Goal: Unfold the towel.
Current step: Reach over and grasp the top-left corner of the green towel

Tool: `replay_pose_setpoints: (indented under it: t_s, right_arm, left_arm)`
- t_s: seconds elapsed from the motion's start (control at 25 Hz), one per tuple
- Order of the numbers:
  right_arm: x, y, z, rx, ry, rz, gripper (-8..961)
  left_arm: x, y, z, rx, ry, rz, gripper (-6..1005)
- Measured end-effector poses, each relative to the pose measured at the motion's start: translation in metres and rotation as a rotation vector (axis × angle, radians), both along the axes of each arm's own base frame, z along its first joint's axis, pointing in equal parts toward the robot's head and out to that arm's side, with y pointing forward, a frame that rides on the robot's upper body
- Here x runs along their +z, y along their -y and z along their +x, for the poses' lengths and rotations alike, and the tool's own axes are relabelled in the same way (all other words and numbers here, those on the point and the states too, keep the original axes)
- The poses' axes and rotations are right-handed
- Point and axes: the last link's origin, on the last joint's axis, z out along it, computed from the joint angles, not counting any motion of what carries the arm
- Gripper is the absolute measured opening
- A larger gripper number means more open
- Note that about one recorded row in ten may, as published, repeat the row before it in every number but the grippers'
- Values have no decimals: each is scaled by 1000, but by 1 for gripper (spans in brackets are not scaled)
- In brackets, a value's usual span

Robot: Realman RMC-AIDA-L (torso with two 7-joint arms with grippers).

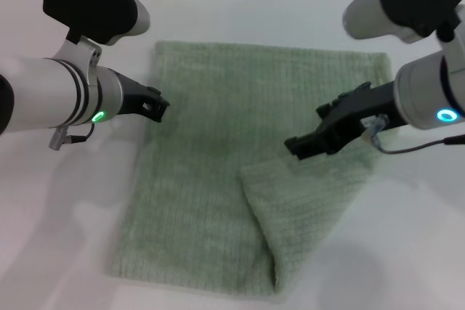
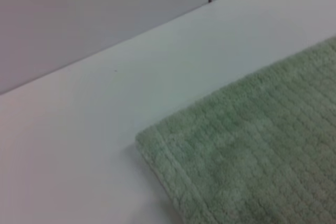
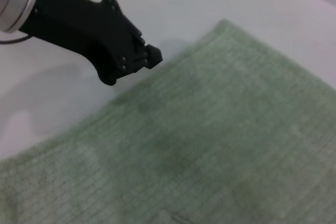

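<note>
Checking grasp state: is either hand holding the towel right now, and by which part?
Not the right hand: it is open above the edge of the towel's folded-over flap. The left hand is at the towel's left edge, apparently holding nothing.

— What's on your table [image 1: 58, 215]?

— Your white table carries one thing: the sage-green towel [image 1: 211, 150], spread flat across the middle, far edge near the wall.

— All flat?

— No. You'll see its near-right corner folded back over the cloth.
</note>
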Motion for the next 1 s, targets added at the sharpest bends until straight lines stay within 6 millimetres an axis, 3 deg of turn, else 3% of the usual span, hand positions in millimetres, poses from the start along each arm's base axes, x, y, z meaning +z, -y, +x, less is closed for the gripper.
replay_pose_setpoints:
  t_s: [0.56,1.0]
  right_arm:
    - [-46,-3,1,48,50,-97,759]
    - [-63,-8,-3,65,46,-125,758]
  left_arm:
    - [-5,2,-1,3,-8,-19,-2]
    - [-8,3,-1,14,-24,-42,-2]
